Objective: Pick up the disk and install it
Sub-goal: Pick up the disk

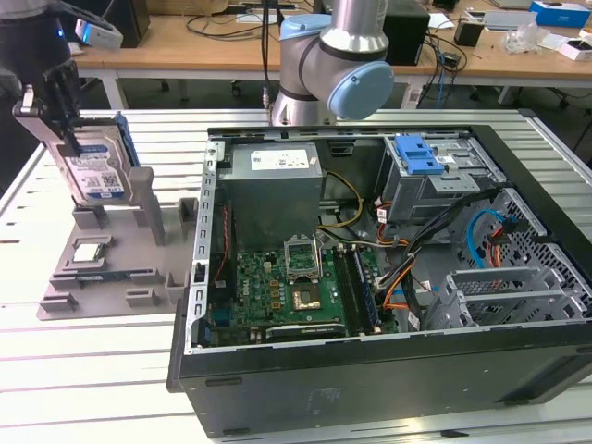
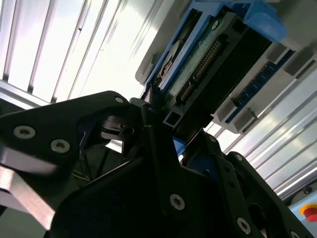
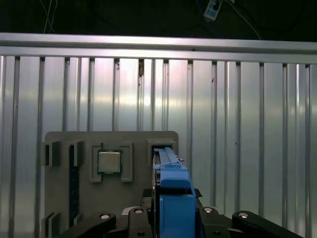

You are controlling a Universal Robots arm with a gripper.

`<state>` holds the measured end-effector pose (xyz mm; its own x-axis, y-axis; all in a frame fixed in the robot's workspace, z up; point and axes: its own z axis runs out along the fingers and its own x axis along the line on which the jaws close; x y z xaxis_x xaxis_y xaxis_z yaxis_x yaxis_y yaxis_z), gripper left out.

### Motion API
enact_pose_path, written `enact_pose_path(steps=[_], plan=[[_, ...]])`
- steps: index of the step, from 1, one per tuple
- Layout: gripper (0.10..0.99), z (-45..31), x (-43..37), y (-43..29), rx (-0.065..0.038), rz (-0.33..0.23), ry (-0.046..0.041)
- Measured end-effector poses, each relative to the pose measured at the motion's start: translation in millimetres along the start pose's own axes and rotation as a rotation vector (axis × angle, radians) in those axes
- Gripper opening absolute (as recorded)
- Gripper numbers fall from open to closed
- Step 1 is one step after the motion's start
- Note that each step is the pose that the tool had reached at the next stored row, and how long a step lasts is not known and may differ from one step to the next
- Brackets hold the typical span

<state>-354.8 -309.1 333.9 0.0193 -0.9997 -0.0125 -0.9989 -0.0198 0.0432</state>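
Note:
The disk (image 1: 97, 171) stands on edge at the exterior view's left, a silver drive with a white and blue label and a blue frame. My gripper (image 1: 54, 109) is shut on its upper part. The disk's lower edge is level with the upright posts of the grey holder tray (image 1: 102, 273); I cannot tell whether it still touches them. In the second wrist view the disk's connector end (image 2: 208, 54) sticks out beyond the black fingers (image 2: 163, 163). In the first wrist view its blue frame (image 3: 173, 191) sits between them, over the tray (image 3: 64, 144).
A small square silver chip (image 1: 90, 252) (image 3: 109, 161) lies in a tray pocket. The open computer case (image 1: 388, 277) takes up the exterior view's right, with a metal drive cage and blue latch (image 1: 421, 155) at its far side. The arm's base (image 1: 338, 55) stands behind the case. The table is ribbed aluminium.

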Motion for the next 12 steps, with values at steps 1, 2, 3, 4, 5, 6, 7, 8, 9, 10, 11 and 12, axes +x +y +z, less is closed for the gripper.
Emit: enact_pose_path(steps=[1,2,3,4,5,6,7,8,9,10,11,12], plan=[[0.369,-2.6,-0.1,0.1,0.000,0.000,0.0000],[0.369,-5.9,-0.3,0.3,0.000,0.000,0.0000],[0.369,-8.7,-0.4,0.4,0.000,0.000,0.0000],[0.369,-11.4,-0.5,0.5,0.000,0.000,0.0000],[0.369,-14.0,-0.6,0.6,0.000,0.000,0.0001],[0.369,-16.3,-0.7,0.7,0.000,0.000,0.0001],[0.369,-18.6,-0.8,0.8,0.000,0.000,0.0001],[0.369,-21.0,-0.9,0.9,0.000,0.000,0.0001],[0.369,-23.2,-1.0,1.0,0.000,0.000,0.0000],[0.369,-26.7,-1.2,1.2,0.000,0.000,0.0001],[0.369,-29.2,-1.3,1.3,0.000,0.000,0.0000],[0.369,-33.0,-1.5,1.4,0.000,0.000,0.0000]])
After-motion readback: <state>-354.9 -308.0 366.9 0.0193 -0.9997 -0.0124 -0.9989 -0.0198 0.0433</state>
